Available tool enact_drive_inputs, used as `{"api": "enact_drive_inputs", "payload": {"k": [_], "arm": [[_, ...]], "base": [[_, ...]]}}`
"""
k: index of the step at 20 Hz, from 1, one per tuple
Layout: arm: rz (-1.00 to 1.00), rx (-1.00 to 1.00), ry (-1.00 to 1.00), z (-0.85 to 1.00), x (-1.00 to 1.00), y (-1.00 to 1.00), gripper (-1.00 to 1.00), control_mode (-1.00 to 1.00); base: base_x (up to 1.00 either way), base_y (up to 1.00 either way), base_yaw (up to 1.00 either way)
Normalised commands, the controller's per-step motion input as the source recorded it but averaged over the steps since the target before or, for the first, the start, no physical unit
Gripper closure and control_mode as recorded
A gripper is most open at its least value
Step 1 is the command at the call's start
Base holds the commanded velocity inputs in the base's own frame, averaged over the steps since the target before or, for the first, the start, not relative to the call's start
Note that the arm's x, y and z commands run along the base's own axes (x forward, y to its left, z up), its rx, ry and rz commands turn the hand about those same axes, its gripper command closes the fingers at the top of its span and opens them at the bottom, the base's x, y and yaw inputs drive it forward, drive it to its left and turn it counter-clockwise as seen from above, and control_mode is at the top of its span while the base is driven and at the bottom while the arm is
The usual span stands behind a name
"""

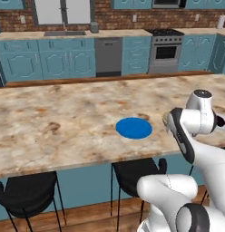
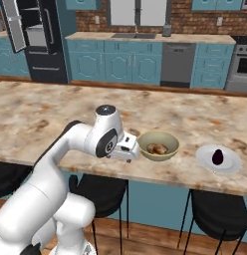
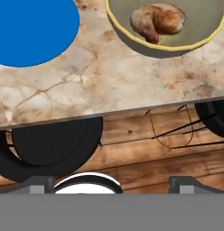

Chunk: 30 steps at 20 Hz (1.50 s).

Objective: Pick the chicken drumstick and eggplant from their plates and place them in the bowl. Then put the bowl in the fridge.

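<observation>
The golden-brown chicken drumstick [image 3: 158, 21] lies inside the tan-yellow bowl [image 2: 158, 146] near the counter's front edge. Right of the bowl, the dark purple eggplant [image 2: 217, 157] sits on a pale-rimmed plate [image 2: 232, 165]. The blue plate [image 1: 134, 128] lies flat and bare to the bowl's left. My gripper [image 3: 112, 186] hovers over the counter's front edge just left of the bowl, open, its tips wide apart with nothing between them. The black fridge [image 2: 43, 42] stands at the far left with its door open.
Black stools [image 1: 26, 195] [image 2: 220, 209] are tucked under the marble island counter [image 1: 64, 122]. Teal cabinets, a sink, a dishwasher and a stove [image 1: 166, 50] line the back wall. Wooden floor shows below the counter's edge.
</observation>
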Motion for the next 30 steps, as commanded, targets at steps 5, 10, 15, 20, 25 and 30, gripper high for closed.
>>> {"api": "enact_drive_inputs", "payload": {"k": [5,10,15,20,25,30], "arm": [[0.00,0.00,0.00,0.00,0.00,0.00,-1.00,1.00],[0.00,0.00,0.00,0.00,0.00,0.00,-1.00,1.00],[0.00,0.00,0.00,0.00,0.00,0.00,-1.00,1.00],[0.00,0.00,0.00,0.00,0.00,0.00,-1.00,1.00],[0.00,0.00,0.00,0.00,0.00,0.00,-1.00,1.00],[0.00,0.00,0.00,0.00,0.00,0.00,-1.00,1.00]], "base": [[-0.02,-0.71,0.00],[0.16,-0.79,0.00],[0.35,-0.70,0.00],[0.65,-0.44,0.05],[0.28,-0.29,0.12],[0.00,0.00,0.00]]}}
